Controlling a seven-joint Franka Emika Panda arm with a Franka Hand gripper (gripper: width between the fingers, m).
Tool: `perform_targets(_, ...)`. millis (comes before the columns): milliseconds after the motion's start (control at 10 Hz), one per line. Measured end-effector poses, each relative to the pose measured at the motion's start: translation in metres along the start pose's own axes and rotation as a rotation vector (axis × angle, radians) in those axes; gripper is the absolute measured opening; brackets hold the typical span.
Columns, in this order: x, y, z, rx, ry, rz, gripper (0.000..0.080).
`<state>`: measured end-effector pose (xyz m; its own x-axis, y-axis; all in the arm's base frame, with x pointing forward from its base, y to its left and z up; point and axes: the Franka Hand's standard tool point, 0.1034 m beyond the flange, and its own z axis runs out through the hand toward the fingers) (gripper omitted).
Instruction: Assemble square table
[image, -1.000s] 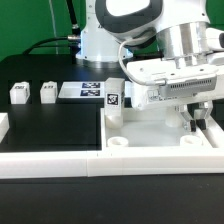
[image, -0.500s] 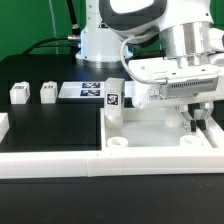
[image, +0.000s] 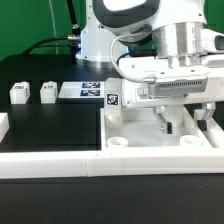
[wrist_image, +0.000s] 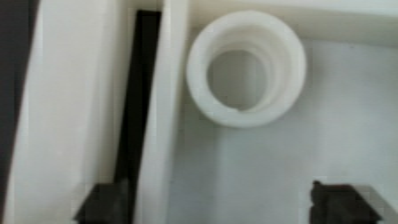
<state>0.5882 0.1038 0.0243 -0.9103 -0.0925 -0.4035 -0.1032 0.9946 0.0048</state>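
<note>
The assembly seems to be partly done. The square table top (image: 140, 132) lies flat on the exterior view's right side of the black table, with its rim up, just behind the long white rail (image: 100, 160) at the near edge. Its two near corner sockets (image: 117, 143) look empty, and the socket (wrist_image: 246, 68) in the wrist view is an open ring with no leg in it. Two small white legs (image: 18, 93) stand loose at the far left of the exterior view, well apart from the top, beside the marker board (image: 85, 91). Another leg stands at the top's far left corner and seems to be fitted; the fourth cannot be made out. As a judgement, much of the work is left: the loose legs must be brought over and fixed into the sockets.

The gripper (image: 186, 122) hangs low over the right part of the top. Its jaws stand wide apart; the two dark fingertips (wrist_image: 347, 198) show only bare white surface between them. It holds nothing.
</note>
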Motion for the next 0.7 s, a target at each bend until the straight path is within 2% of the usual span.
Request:
perform_targets(100, -0.0002, -0.0021, 0.0000, 0.002, 0.000, 0.003, 0.0600)
perform_targets(200, -0.0003, -0.0029, 0.0000, 0.003, 0.000, 0.004, 0.0636)
perform_targets(700, -0.0003, -0.0042, 0.0002, 0.004, 0.000, 0.006, 0.0649)
